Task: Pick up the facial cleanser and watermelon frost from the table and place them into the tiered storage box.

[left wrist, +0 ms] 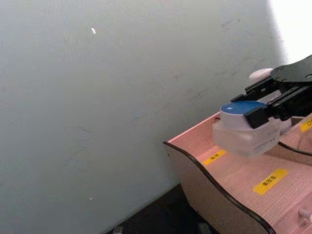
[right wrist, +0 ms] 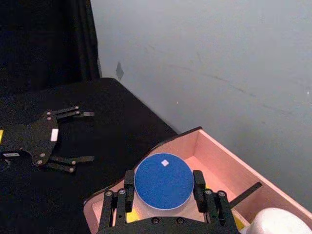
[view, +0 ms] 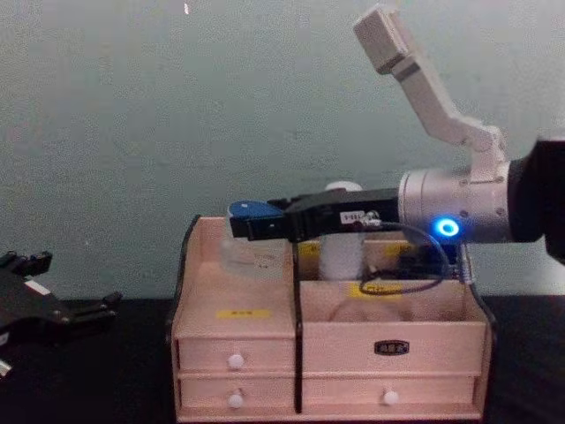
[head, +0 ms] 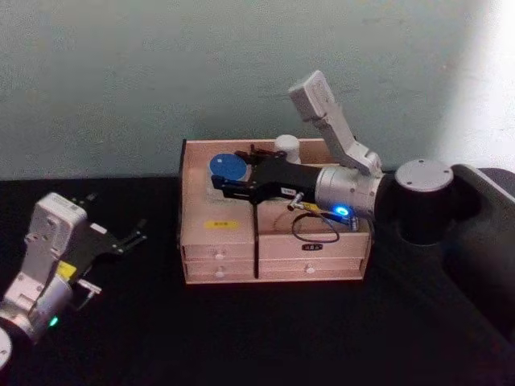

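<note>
Right tool (right wrist: pixel 163 183) around watermelon frost (right wrist: pixel 163 171), facial cleanser (right wrist: pixel 280 222) near.

Pale matt wooden tiered storage box (head: pixel 221 241); clear-plastic watermelon frost (left wrist: pixel 246 131).

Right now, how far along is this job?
Done: the facial cleanser stands in the tiered storage box. In hand: the right gripper is shut on the watermelon frost over the rear left compartment. Remaining: releasing it there. The left gripper is held open just above the table.
</note>
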`<state>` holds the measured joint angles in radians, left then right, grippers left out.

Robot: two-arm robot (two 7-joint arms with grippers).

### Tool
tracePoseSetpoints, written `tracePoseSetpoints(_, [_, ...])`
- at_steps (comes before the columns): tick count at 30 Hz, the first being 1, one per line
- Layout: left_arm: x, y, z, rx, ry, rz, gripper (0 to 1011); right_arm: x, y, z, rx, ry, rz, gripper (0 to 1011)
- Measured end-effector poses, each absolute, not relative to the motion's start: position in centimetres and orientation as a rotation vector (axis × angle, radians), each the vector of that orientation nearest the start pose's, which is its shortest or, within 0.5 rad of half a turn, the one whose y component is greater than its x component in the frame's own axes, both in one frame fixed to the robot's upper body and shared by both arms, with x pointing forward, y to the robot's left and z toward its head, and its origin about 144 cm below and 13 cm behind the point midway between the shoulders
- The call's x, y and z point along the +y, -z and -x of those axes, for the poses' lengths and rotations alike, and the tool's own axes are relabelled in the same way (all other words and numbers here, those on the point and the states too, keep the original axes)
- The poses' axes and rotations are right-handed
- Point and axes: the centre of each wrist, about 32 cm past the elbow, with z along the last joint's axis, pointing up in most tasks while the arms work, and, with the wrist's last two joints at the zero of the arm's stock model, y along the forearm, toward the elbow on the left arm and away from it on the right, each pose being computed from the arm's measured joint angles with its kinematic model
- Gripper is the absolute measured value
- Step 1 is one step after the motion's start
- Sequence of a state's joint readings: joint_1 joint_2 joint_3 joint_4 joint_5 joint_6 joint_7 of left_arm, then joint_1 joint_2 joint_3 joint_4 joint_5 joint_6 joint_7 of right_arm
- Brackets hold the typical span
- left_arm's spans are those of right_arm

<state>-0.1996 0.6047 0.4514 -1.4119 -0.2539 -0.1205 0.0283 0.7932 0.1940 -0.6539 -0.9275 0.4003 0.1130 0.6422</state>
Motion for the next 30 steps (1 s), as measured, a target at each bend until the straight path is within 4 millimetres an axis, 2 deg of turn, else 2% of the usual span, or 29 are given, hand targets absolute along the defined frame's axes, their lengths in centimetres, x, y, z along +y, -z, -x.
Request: tracePoseSetpoints(30, [30.97,-113.98,-48.86,-0.285,-1.248,-0.305,1001,-15.98,-122.71,-64.55,0.092,0.554,0.329,712])
